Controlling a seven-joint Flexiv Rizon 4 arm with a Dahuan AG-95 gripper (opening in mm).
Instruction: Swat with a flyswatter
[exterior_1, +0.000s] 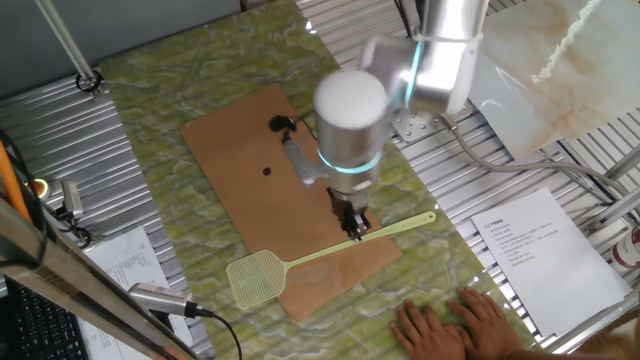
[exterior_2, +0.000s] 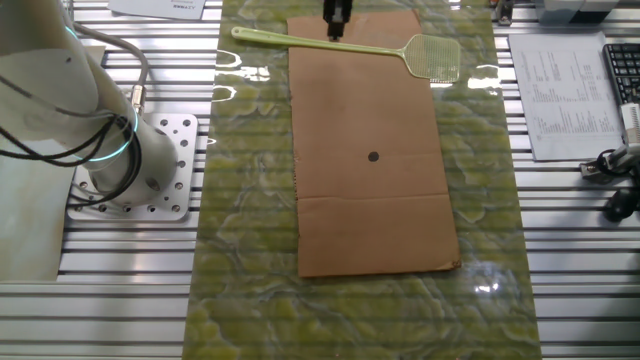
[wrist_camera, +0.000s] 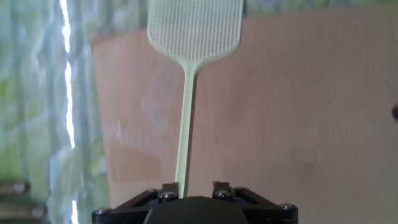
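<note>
The pale yellow-green flyswatter (exterior_1: 300, 262) lies flat across the near end of the brown board (exterior_1: 250, 160), with its mesh head (exterior_1: 255, 278) at the left and its handle tip at the right. In the other fixed view, the flyswatter (exterior_2: 350, 45) lies along the board's far edge. My gripper (exterior_1: 355, 228) is above the handle's middle and also shows in the other fixed view (exterior_2: 337, 22). In the hand view the handle (wrist_camera: 185, 124) runs up to the head (wrist_camera: 196, 28), and the gripper (wrist_camera: 194, 186) is open, above the handle, which sits close to the left finger (wrist_camera: 169, 186).
A small black dot (exterior_1: 267, 170) marks the board's middle. A person's hand (exterior_1: 450, 325) rests on the green mat by the near edge. Paper sheets (exterior_1: 535, 250) lie at the right. A small black part of my arm shows over the board's far side.
</note>
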